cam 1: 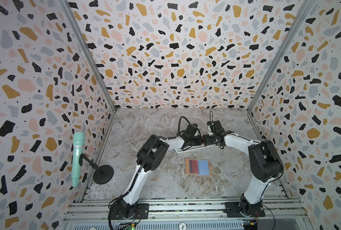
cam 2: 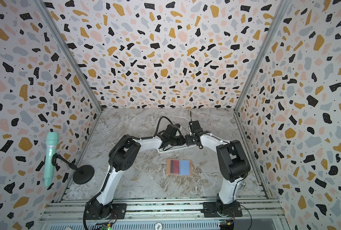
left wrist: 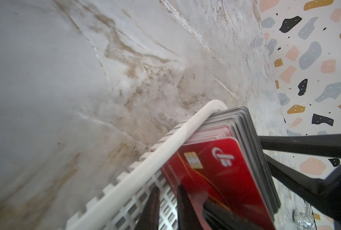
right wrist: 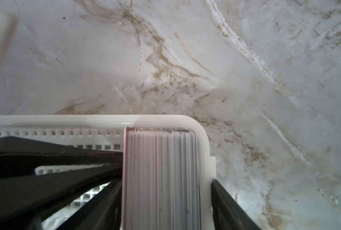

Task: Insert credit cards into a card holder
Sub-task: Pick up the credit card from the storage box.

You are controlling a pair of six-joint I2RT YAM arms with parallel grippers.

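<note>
The credit cards (left wrist: 221,179) stand as a thick stack on edge at one end of a white slotted basket (left wrist: 125,185); the front one is red with a chip. My left gripper (left wrist: 167,209) is down inside the basket beside the red face, its fingers a narrow gap apart with only the basket floor between them. My right gripper (right wrist: 166,181) is open and straddles the card stack (right wrist: 161,169) and the basket's end wall (right wrist: 205,159). The card holder (cam 1: 198,166) lies open on the table nearer the arm bases, with a red card (cam 1: 193,166) in its left half and pale blue at its right.
In both top views the two wrists meet over the basket (cam 1: 193,148) (cam 2: 177,148) at mid-table. A mint microphone (cam 1: 77,157) on a black stand (cam 1: 103,174) sits at the left wall. Patterned walls enclose the marble table on three sides.
</note>
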